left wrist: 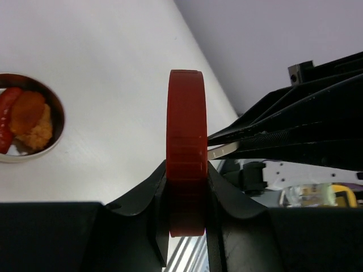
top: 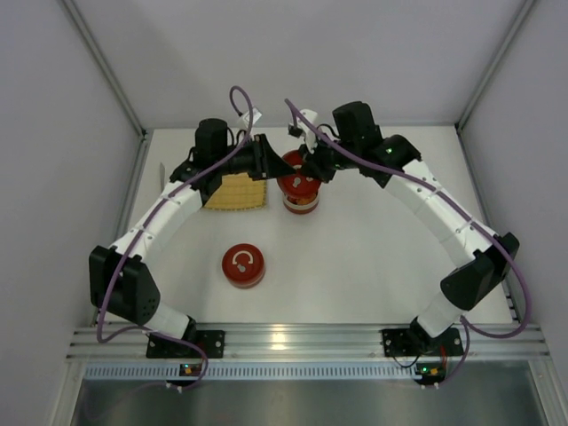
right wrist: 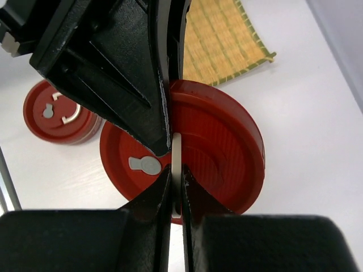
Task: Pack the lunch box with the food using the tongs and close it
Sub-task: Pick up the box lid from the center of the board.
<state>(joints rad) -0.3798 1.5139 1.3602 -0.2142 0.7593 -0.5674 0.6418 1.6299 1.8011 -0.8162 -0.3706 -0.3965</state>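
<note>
Left fingers [left wrist: 142, 198] clamp the red lid [left wrist: 186, 164] edgewise; right fingers [right wrist: 148, 207] pinch its white handle [right wrist: 176, 156].

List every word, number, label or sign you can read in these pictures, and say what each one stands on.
Words or numbers: none can be read anywhere.
Red lid held on edge: one pale keyhole-shaped mark, no lettering.
Second red lid, on a round container on the table: a white keyhole shape and a white curved arc, no lettering.
Yellow mat: plain weave, no label.
</note>
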